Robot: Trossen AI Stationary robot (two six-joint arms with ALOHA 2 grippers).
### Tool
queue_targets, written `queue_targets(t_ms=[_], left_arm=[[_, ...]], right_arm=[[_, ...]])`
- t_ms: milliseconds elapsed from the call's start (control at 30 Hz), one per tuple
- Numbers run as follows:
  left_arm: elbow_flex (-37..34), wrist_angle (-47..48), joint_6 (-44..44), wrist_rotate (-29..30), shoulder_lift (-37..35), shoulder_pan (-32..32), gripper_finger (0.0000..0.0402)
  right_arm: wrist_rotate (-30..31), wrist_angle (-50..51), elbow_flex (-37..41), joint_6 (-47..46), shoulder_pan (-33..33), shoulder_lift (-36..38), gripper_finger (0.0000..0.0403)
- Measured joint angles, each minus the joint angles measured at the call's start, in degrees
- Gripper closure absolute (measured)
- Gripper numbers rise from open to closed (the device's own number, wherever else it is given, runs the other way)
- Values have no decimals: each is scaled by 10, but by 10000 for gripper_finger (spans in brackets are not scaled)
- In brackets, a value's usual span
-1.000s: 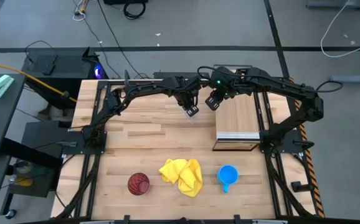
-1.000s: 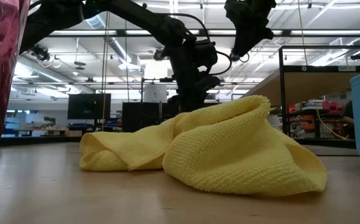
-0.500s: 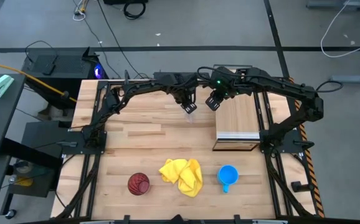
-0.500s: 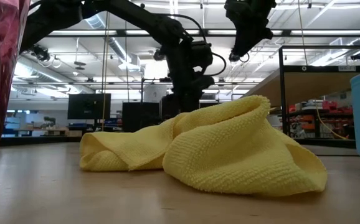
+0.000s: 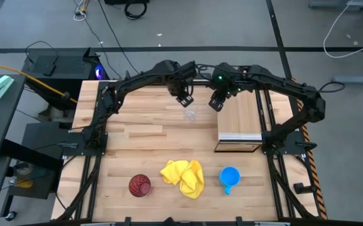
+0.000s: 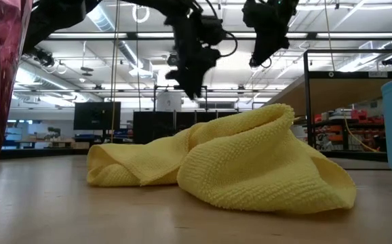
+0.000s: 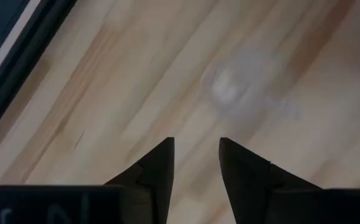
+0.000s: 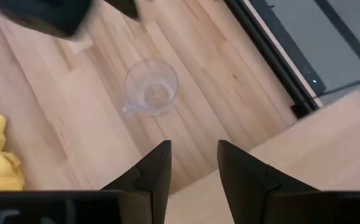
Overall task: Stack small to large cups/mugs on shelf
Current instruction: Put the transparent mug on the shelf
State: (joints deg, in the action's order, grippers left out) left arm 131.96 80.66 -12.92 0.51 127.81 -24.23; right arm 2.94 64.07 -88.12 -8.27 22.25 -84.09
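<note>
The clear cup (image 5: 190, 115) is seen standing upright on the table (image 5: 137, 135) at the far middle, just left of the shelf (image 5: 239, 119) and touched by nothing. The left gripper (image 5: 184, 100) is held above the table just beyond the cup, its fingers (image 7: 157, 168) parted with nothing between them. The right gripper (image 5: 215, 102) is held beside it, over the shelf's far left corner, with fingers (image 8: 155, 171) likewise spread and empty; in the right wrist view the cup (image 8: 151, 88) is shown ahead of them on the bare wood. The blue mug (image 5: 229, 177) is placed at the near right of the table, the red tumbler (image 5: 139, 185) at the near left, and the yellow cloth (image 5: 183, 176) is crumpled between them. Nothing is seen on the shelf.
</note>
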Motion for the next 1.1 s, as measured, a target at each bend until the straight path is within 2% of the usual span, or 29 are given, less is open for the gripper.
queue_targets(t_ms=[100, 300, 433, 600, 700, 900, 1100], left_arm=[[31, 96, -6, 15, -3, 3, 264], [-45, 92, -31, 26, -94, 28, 271], [-98, 92, -65, 67, -151, 49, 275], [-186, 94, -128, 99, -241, 77, 272], [-254, 93, -172, 111, -297, 91, 271], [-389, 85, -258, 126, -413, 104, 283], [-491, 55, -301, 126, -502, 103, 293]], right_arm=[[-27, -6, 0, 13, 25, -16, 266], [-71, -16, -9, 46, 41, -77, 266], [-74, -16, -68, 71, 34, -135, 266], [-73, 9, -172, 92, 31, -213, 266], [-72, 37, -207, 105, 31, -249, 266], [-72, 48, -210, 109, 31, -279, 266], [-71, 50, -210, 98, 30, -301, 266]])
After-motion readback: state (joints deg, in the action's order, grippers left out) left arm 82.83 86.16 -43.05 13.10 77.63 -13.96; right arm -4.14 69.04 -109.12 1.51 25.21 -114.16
